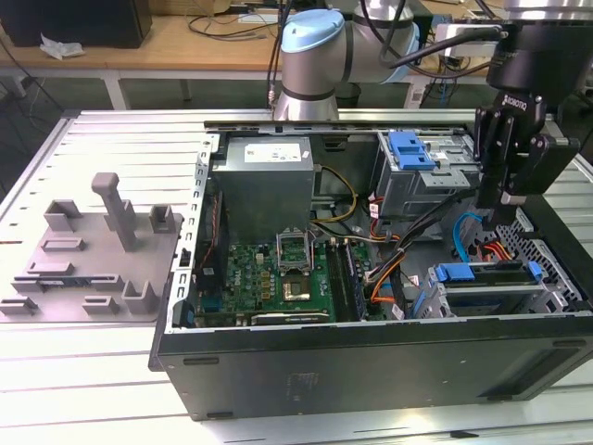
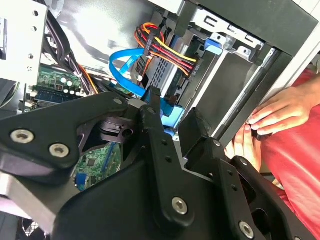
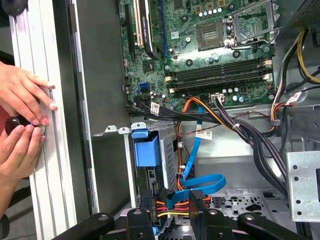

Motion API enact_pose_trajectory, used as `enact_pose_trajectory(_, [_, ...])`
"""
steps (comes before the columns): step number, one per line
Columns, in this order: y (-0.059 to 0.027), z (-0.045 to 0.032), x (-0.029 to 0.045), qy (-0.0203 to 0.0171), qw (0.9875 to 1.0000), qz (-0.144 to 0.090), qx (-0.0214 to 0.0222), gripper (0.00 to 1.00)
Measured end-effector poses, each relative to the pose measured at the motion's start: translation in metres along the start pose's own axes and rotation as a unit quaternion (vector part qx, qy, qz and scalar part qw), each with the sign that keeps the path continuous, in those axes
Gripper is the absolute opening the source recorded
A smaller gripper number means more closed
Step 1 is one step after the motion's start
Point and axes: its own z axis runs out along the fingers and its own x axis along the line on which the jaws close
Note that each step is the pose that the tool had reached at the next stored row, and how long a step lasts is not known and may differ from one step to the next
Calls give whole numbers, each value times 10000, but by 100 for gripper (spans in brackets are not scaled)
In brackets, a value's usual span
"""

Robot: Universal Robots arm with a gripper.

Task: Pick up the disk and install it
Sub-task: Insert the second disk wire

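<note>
The disk (image 1: 491, 278) is a silver strip with blue plastic frame ends, lying in the bay at the case's corner on the exterior view's right. Its blue frame piece (image 3: 146, 149) shows in the first wrist view, with a blue cable and coloured power wires running beside it. My black gripper (image 1: 500, 209) hangs just above that bay, over the disk, fingers apart with nothing between them. Both wrist views show the same gripper (image 2: 172, 112) (image 3: 172, 215) open, with the cables seen through the gap.
A person's hands (image 3: 20, 115) (image 2: 272, 112) rest on the table rail just outside the case wall. The grey drive cage with blue latch (image 1: 412, 153), power supply box (image 1: 264, 181) and motherboard (image 1: 278, 278) fill the case. A grey fixture plate (image 1: 93, 250) lies on the exterior view's left.
</note>
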Motion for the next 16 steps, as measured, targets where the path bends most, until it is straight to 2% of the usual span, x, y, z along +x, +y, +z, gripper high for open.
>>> enact_pose_trajectory(5, [-1,15,5,-2,10000,0,0,42])
enact_pose_trajectory(6, [-1,17,6,-1,10000,0,0,41])
enact_pose_trajectory(7, [-1,21,7,0,10000,0,0,33])
enact_pose_trajectory(16, [-3,46,22,-2,10000,0,0,33])
